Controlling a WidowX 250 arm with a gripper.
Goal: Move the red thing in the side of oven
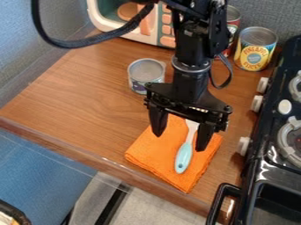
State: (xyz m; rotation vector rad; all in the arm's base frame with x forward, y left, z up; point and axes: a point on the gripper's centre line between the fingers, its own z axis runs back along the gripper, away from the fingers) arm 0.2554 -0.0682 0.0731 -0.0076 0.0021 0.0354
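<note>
Beyond the handle (pixel 216 202), the gripper (pixel 180 139) hangs with fingers apart over the orange cloth (pixel 144 151), probably the red thing meant, flat on the counter (pixel 76 88) beside the stove (pixel 271 114), where closing too high could catch only the utensil (pixel 183 158) lying on top.

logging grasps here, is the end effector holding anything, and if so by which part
Nothing is held; the end effector is open above the cloth, where the utensil lies.

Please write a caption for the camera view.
Open black two-finger gripper above a light-blue-handled utensil lying on a folded orange cloth.
</note>
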